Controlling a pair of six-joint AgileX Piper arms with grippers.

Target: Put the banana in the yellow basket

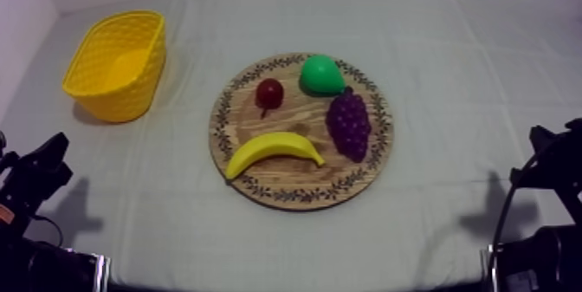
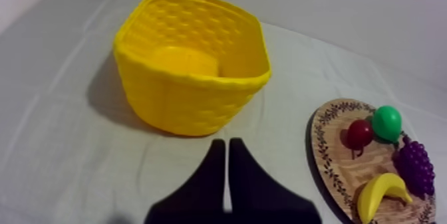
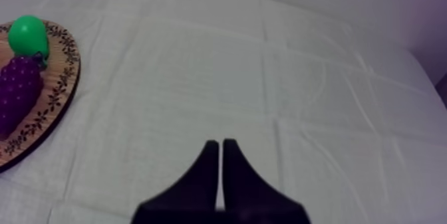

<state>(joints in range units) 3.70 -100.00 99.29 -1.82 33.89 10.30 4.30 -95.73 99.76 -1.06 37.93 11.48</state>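
Lying across near side of round wooden board (image 1: pixel 299 184), curved yellow toy banana (image 1: pixel 274 152); left claw (image 2: pixel 223 141) pinched together, empty, facing yellow woven basket (image 2: pixel 189 104). Best spread wide, closed across banana's middle.

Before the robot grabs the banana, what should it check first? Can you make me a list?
1. The banana lies free on the wooden board, nothing on top: ok.
2. The bunch of grapes and small red fruit sit apart from it: ok.
3. The yellow basket stands upright, nothing in it: ok.
4. The left gripper, on the basket's side, has its jaws open for the grab: not ok, they lie together.
5. The right gripper is off the board, jaws together, holding nothing: ok.
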